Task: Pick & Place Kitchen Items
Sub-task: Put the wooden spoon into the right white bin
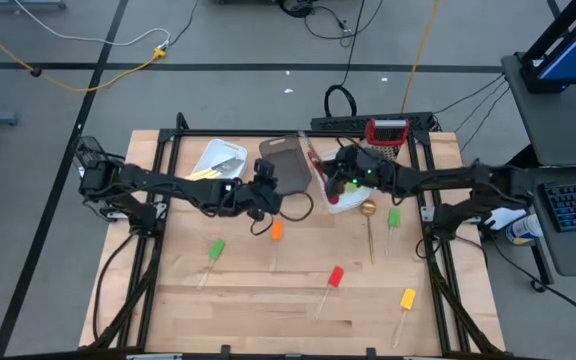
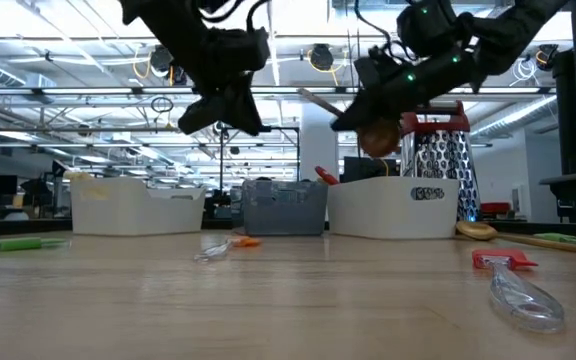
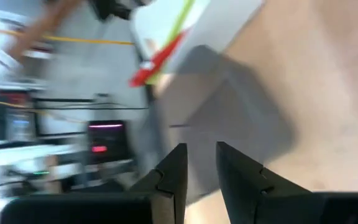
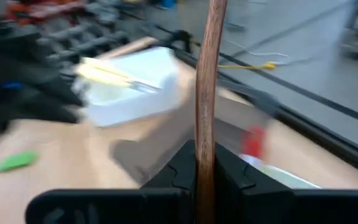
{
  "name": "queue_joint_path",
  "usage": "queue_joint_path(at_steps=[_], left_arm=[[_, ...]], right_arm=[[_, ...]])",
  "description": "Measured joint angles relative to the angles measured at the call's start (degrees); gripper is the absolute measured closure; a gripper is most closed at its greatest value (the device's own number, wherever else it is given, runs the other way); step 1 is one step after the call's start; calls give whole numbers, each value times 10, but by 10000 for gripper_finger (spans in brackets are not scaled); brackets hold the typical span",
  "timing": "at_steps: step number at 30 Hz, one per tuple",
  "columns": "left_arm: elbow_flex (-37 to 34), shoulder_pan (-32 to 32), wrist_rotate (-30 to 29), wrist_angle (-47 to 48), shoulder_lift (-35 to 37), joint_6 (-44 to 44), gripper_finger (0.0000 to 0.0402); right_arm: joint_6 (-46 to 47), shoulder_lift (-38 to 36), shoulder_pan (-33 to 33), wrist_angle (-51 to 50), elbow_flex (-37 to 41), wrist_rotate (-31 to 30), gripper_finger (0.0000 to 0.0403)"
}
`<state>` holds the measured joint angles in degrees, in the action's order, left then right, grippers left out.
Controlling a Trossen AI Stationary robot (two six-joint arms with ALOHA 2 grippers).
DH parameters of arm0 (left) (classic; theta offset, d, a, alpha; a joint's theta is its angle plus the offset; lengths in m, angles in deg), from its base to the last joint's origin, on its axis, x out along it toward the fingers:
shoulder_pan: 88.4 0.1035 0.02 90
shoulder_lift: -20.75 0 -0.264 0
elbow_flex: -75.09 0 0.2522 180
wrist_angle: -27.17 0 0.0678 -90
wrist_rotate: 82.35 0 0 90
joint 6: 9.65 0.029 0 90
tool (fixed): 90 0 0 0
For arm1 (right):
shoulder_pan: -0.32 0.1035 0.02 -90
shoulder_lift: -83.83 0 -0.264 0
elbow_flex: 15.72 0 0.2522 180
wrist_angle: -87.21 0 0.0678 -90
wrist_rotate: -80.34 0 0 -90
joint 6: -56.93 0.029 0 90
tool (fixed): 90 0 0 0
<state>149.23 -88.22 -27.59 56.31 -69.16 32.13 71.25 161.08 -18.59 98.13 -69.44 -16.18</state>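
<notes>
My right gripper is shut on a wooden spoon and hangs above the right-hand white tub. The spoon's bowl shows below the gripper. My left gripper stands open with nothing between its fingers, in the air near the brown tub. Small spatulas lie flat on the table: green, orange, red, yellow and a second green one. A gold spoon lies beside the right tub. My right gripper pinches the wooden spoon's handle between its two fingers. The long part of the handle sticks out past the fingertips, and the bowl end lies back under the gripper. The spoon is lifted clear and tilted, its handle slanting upward in the low view.
A white tub with yellow utensils stands at the far left, beside the brown tub. A red-topped metal grater stands at the far right. The near half of the table holds only the scattered spatulas.
</notes>
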Motion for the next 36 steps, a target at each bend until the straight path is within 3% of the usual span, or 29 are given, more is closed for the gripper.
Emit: queue_joint_path(at_steps=[5,14,20,24,36], left_arm=[[0,44,91,38,0,-84,314],[0,122,261,72,55,-153,314],[1,155,260,69,114,-187,314],[1,171,259,73,129,-199,314],[0,185,258,79,122,-201,314]], right_arm=[[0,-9,-15,14,48,-9,387],[12,27,-50,83,101,2,387],[-67,84,-55,102,103,49,387],[-72,109,-55,121,103,53,382],[-75,103,-58,122,102,36,311]])
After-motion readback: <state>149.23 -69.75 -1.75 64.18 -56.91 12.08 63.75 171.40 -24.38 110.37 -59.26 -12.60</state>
